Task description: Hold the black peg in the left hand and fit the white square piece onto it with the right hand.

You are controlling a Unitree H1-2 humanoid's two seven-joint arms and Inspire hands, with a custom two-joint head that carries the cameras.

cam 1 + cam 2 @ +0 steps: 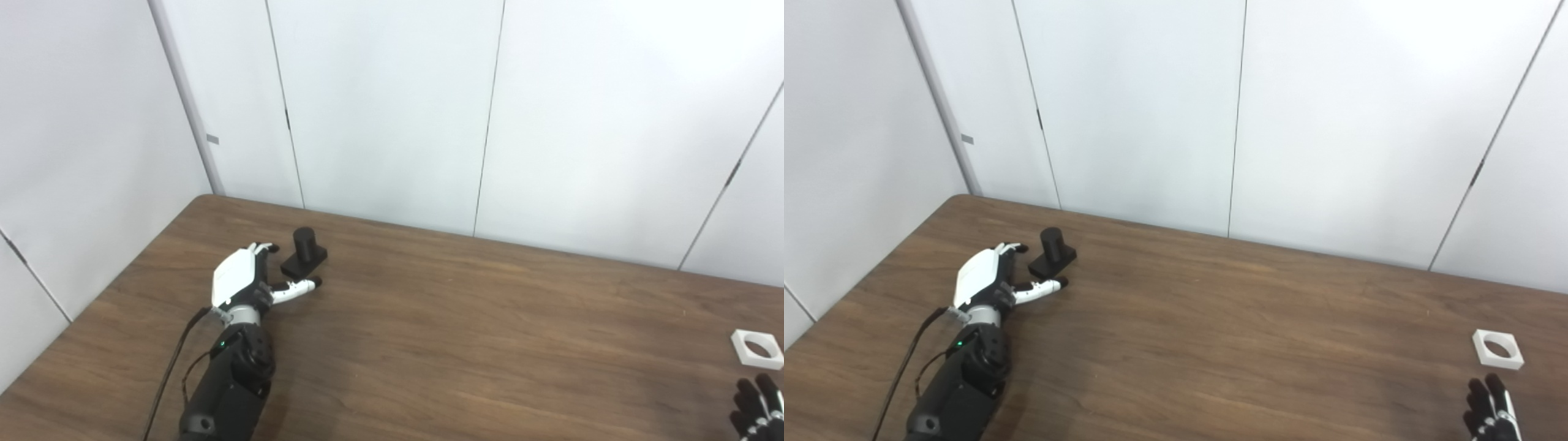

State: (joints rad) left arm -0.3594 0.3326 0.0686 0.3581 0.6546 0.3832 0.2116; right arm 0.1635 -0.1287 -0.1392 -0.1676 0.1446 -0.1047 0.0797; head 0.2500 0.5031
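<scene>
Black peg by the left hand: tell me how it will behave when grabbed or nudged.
The black peg stands upright on a flat square base, so it probably won't roll. A push high on the post might tip it. It looks rigid, likely plastic and light, so the open left hand could slide it across the smooth table.

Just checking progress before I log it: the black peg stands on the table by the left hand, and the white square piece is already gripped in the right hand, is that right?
Not quite. The black peg does stand by the left hand, but the white square piece lies on the table, just beyond the right hand, ungripped. The right eye view shows it.
</scene>
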